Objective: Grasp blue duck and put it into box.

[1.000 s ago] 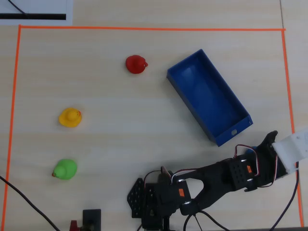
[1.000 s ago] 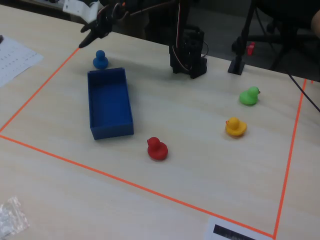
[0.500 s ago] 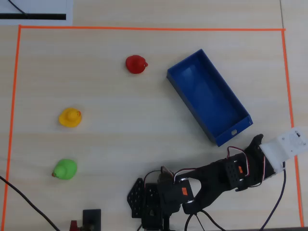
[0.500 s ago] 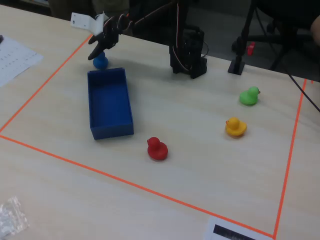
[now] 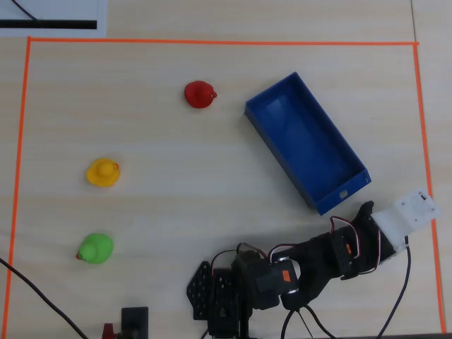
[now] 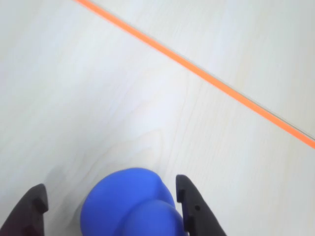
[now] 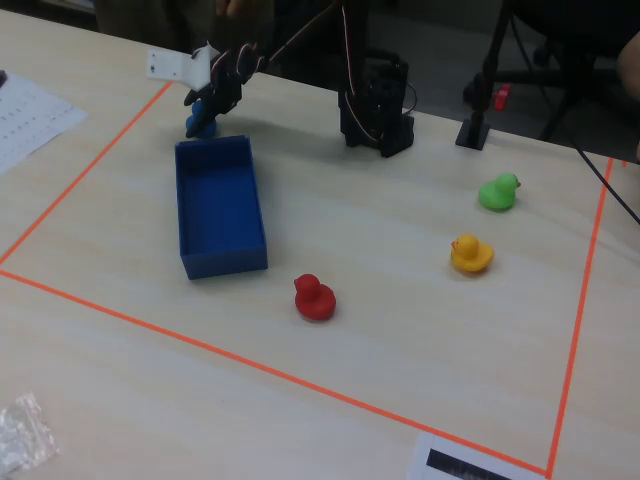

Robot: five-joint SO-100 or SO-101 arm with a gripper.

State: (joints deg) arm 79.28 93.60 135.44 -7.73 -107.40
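Blue duck [image 6: 129,202] standing on the table [image 6: 162,98] between the spread jaws of the gripper [image 6: 113,196], just beyond the near short end of the box [image 7: 218,205] and inside the orange tape line [image 6: 197,69]; the jaws are apart, not yet clamped on the toy. Likely faults: the rounded body may squirt out as the fingers close, or a finger may push it toward the box wall or off centre. No legible writing or brand appears; the white mark on the box [image 5: 343,193] is too small to read.

The light is bright and even, and shadows are soft. In the wrist view the desk [image 6: 162,78] looks washed out and the duck [image 6: 129,202] is blurry.
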